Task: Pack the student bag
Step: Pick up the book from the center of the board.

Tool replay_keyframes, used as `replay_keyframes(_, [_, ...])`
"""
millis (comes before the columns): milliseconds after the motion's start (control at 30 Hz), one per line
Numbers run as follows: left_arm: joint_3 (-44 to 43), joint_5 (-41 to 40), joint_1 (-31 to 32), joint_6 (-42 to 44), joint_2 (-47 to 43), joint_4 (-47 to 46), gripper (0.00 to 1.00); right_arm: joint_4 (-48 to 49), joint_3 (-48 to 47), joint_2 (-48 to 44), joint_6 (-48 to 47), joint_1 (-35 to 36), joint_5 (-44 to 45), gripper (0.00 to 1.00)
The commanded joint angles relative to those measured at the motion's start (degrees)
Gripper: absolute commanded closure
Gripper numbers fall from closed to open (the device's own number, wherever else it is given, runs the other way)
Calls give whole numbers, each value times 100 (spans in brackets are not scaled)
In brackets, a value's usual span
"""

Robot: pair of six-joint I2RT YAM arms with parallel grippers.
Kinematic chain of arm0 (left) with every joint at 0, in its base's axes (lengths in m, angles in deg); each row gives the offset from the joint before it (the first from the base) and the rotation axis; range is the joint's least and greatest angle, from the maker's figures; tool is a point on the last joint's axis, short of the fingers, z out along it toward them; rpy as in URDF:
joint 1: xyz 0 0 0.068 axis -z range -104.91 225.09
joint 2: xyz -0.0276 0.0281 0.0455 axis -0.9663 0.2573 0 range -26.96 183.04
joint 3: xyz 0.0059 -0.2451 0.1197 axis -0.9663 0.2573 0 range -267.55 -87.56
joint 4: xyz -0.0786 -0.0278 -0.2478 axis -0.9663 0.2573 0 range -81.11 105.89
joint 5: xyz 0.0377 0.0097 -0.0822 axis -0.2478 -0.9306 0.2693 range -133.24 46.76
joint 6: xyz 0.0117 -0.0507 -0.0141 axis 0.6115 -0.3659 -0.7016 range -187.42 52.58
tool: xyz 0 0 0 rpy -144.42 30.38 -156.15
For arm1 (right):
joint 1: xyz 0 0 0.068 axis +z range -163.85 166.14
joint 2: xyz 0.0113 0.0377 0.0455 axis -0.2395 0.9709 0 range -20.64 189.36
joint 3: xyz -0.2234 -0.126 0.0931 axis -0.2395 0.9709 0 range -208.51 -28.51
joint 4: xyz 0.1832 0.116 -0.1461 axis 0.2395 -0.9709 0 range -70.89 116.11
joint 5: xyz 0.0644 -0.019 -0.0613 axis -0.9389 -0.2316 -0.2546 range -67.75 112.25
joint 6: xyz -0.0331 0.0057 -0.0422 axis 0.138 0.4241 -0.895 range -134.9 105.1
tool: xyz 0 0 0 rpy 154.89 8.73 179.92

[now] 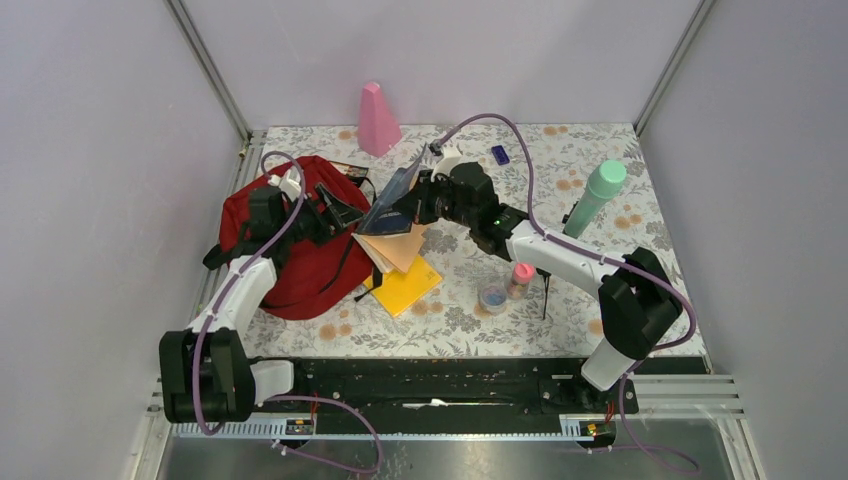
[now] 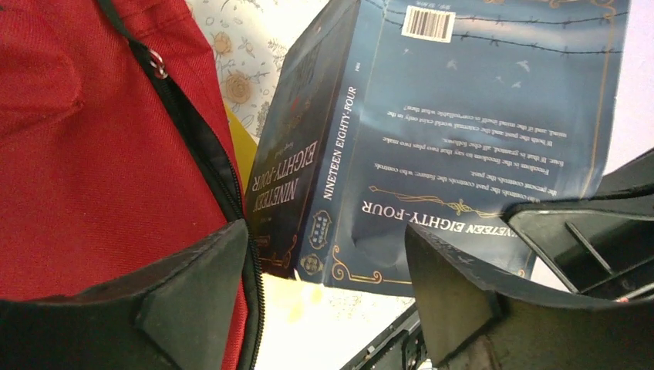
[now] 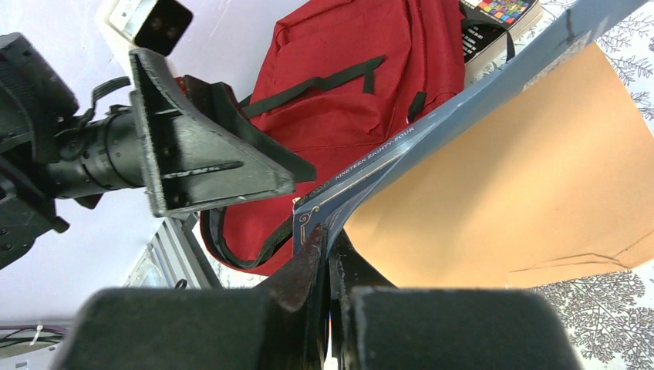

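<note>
The dark red student bag (image 1: pixel 290 250) lies at the table's left, its black zipper edge showing in the left wrist view (image 2: pixel 92 154). My right gripper (image 1: pixel 420 205) is shut on the lower corner of a dark blue book, "Nineteen Eighty-Four" (image 1: pixel 395 195), and holds it tilted on edge above the table beside the bag. In the right wrist view the jaws (image 3: pixel 328 254) pinch the book (image 3: pixel 463 108). My left gripper (image 1: pixel 340 212) is open, hovering over the bag's right edge. The book (image 2: pixel 447 131) stands just beyond its spread fingers (image 2: pixel 455 285).
A yellow envelope (image 1: pixel 408 287) lies under the book. Another book (image 3: pixel 493 23) lies behind the bag. A pink cone (image 1: pixel 378 120), purple item (image 1: pixel 500 154), green bottle (image 1: pixel 598 195), pink-capped vial (image 1: pixel 521 278) and small round jar (image 1: pixel 492 295) stand around.
</note>
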Motion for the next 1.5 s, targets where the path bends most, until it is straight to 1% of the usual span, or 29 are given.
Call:
replay_keyframes(0, [108,323,-22,-121,151,-569,30,799,44,-431,72,91,-175,100])
replay_keyframes(233, [212,342,-22,-158,373,-440,46,859,105,-461,128,95,-115,100])
replay_keyframes(500, [210,406,112,-191,586,-448,48,888,92,-418,161,94,-87,100])
replay_keyframes(567, [177,444,260,-191,635,-448,52,880,105,-415,168,92,-73,100])
replay_keyframes(667, [147,526,321,-175,639,-451,69,838,137,-432,168,90,-22,100])
replay_keyframes(767, [104,666,323,-92,570,-459,95,783,183,-441,164,94,48,100])
replay_keyframes(800, [50,651,316,-23,540,-372,100,755,206,-452,160,95,78,100])
replay_keyframes(867, [-25,592,315,116,433,-308,100,719,262,-469,180,95,144,97])
replay_keyframes(900, [-48,593,315,150,362,-307,100,712,309,-493,205,89,190,94])
replay_keyframes(1000, [-30,650,315,195,87,-484,100,679,526,-561,313,96,381,76])
replay_keyframes(1067, [61,644,315,183,-263,-777,100,585,676,-630,386,94,606,51])
replay_keyframes(1100, [107,602,315,167,-440,-914,100,511,748,-668,423,90,708,36])
replay_keyframes(1167, [184,426,315,159,-766,-1066,100,394,887,-737,505,87,870,23])
replay_keyframes(1233, [198,254,306,236,-1056,-1045,100,355,1043,-797,623,87,948,18])
replay_keyframes(1367, [236,-89,276,314,-1617,-1027,100,416,1175,-808,872,83,948,13])
replay_keyframes(1467, [230,-109,245,270,-1958,-1142,100,564,1198,-732,1071,83,835,9])
